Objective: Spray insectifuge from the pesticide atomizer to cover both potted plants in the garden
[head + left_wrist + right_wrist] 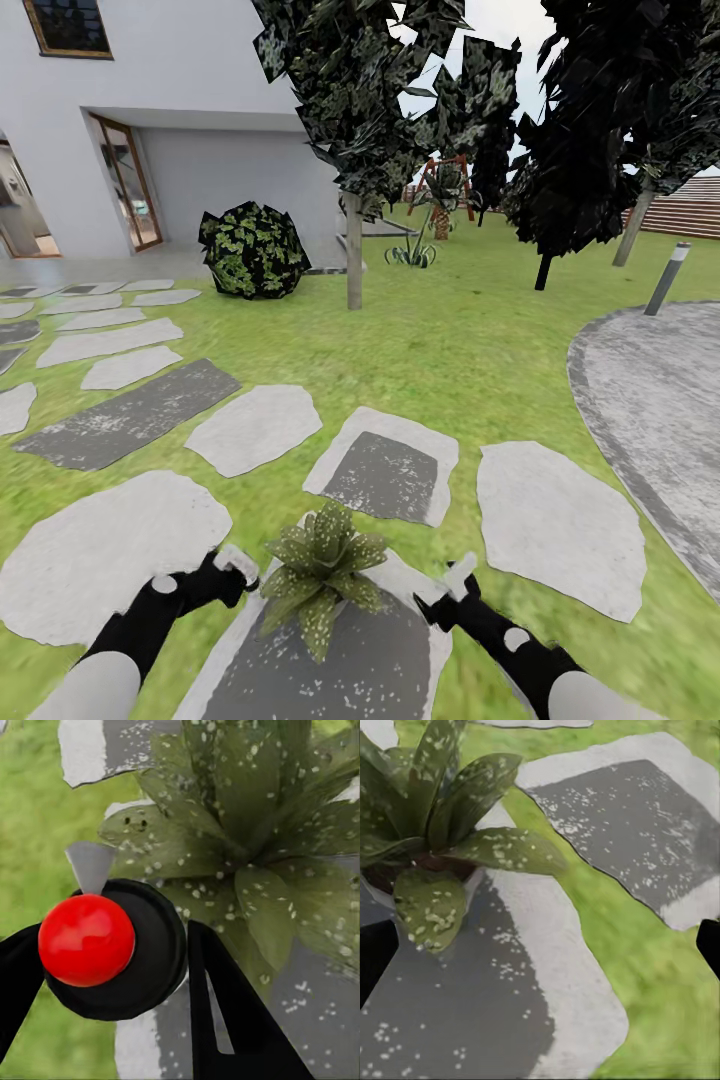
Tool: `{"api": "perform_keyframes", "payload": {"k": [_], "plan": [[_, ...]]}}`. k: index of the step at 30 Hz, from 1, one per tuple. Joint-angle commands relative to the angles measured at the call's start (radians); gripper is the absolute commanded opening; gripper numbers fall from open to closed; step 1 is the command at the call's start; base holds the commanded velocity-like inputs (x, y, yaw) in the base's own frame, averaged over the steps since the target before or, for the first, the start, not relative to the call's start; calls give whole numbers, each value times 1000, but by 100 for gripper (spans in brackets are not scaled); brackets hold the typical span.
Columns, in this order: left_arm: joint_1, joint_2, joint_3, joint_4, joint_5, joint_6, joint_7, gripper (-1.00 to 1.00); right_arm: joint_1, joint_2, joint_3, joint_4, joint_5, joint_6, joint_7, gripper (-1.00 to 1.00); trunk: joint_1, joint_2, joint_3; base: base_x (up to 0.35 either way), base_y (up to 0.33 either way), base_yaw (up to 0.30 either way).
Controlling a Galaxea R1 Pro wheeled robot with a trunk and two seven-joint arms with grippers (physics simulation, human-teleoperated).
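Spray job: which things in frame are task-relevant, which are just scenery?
Job:
potted plant on its stepping stone
left gripper, holding a black object with a red ball

Scenery:
round bush
patio
bollard light

- A home garden, rendered in simulation.
- Green lawn (470,350) crossed by flat grey stepping stones (255,428).
- White house (200,100) with a glazed door (128,183) behind.
- Trees (350,100), a round bush (252,250), a slatted fence (690,210).
- Grey round patio (660,400) with a short lamp post (667,278).
- A swing frame (445,185) far back.
- A potted plant (320,575) on a stone.
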Motion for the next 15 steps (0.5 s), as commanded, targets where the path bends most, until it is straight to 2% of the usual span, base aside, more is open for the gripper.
{"api": "perform_keyframes", "payload": {"k": [1, 3, 4, 6, 7, 9, 12, 15], "plan": [[20, -4, 12, 21, 26, -55, 80, -100, 11, -6, -8, 14, -28, -38, -31, 100, 0, 0, -1, 0, 0, 0], [36, -7, 15, 94, 92, -99, 238, -100, 28, -15, -8, 24, -51, -76, -105, 100, 0, 0, -1, 0, 0, 0], [39, -7, 15, 125, 130, -108, 297, -100, 40, -18, -8, 25, -56, -84, -154, 100, 0, 0, -1, 0, 0, 0], [43, 0, 17, 167, 197, -146, 361, -100, 68, -23, -8, 27, -59, -117, -252, 100, 0, 0, -1, 0, 0, 0], [48, 4, 17, 197, 235, -189, 376, -100, 80, -23, -7, 27, -59, -133, -298, 100, 0, 0, -1, 0, 0, 0], [73, 5, 16, 230, 267, -223, 386, -100, 87, -17, -7, 28, -59, -142, -348, 100, 0, 0, -1, 0, 0, 0], [87, -1, 17, 246, 279, -229, 389, -100, 90, -20, -7, 33, -58, -143, -412, 100, 0, 0, -1, 0, 0, 0], [91, -5, 17, 264, 298, -226, 389, -100, 106, -22, -6, 95, -57, -143, -425, 100, 0, 0, -1, 0, 0, 0]]}}
